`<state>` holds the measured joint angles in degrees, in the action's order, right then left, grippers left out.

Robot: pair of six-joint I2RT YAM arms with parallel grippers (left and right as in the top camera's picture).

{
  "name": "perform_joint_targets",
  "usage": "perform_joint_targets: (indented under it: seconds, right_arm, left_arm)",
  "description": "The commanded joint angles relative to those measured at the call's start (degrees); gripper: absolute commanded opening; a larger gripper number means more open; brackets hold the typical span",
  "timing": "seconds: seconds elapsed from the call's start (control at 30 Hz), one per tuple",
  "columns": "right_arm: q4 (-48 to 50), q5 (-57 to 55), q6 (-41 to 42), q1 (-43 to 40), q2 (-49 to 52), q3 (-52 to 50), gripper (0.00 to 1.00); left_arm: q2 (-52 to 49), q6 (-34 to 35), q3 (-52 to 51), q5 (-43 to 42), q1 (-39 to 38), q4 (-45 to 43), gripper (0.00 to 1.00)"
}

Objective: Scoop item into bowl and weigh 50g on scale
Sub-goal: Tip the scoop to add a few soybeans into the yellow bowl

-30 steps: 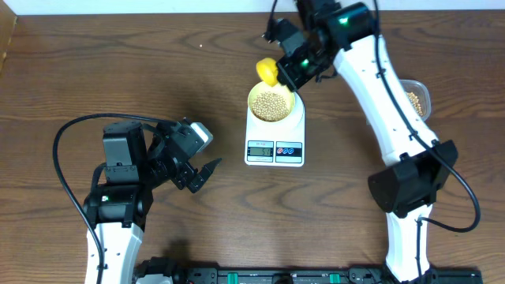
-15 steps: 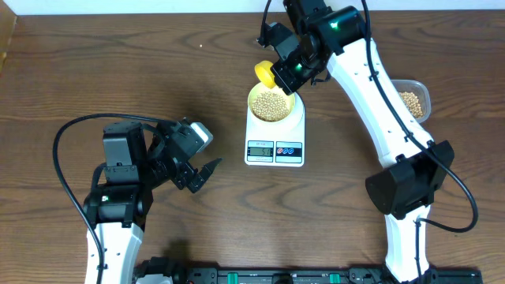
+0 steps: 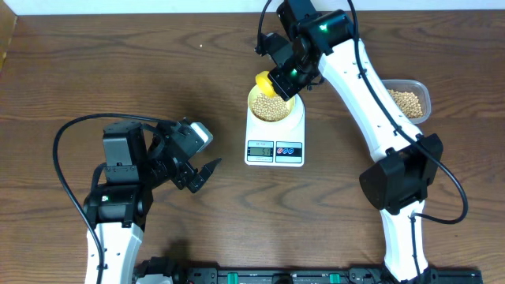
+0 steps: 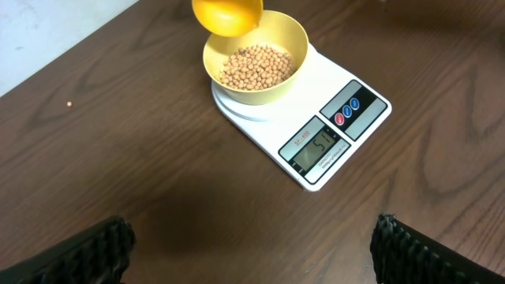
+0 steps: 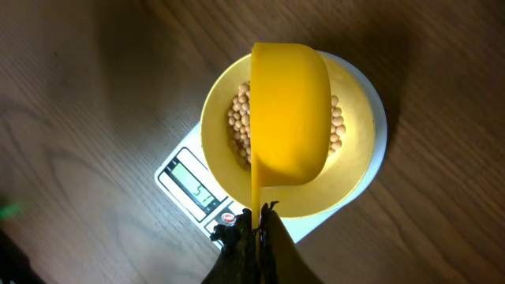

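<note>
Right end effector (image 5: 257, 227) with scoop (image 5: 289, 110); left-wrist display (image 4: 319, 147) 51

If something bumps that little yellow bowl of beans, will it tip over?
Probably not easily: the small round yellow bowl looks low and wide, weighted by small tan beans. It might slide on the smooth white scale instead. Spilled beans would likely roll.

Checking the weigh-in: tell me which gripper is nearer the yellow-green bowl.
Right. The right gripper holds the yellow scoop just above the bowl; the left gripper is well apart, past the scale's display end, on the robot's left.
</note>
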<state>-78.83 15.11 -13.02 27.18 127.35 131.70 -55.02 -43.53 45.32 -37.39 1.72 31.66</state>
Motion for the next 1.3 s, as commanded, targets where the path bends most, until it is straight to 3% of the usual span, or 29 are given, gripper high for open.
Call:
perform_joint_targets:
  seconds: [0.0, 0.37, 1.27]
  right_arm:
    - [-0.35, -0.52, -0.22, 0.35, 1.79, -0.24, 0.01]
    - [-0.48, -8.02, 0.79, 0.9, 3.63, -0.24, 0.01]
    - [-0.46, -8.11, 0.74, 2.29, 5.9, -0.26, 0.01]
  left_arm:
    - [-0.07, -0.17, -0.11, -0.76, -0.13, -0.02, 0.98]
    - [-0.07, -0.2, -0.11, -0.76, -0.13, -0.02, 0.98]
    - [-0.07, -0.2, -0.11, -0.76, -0.13, -0.02, 0.97]
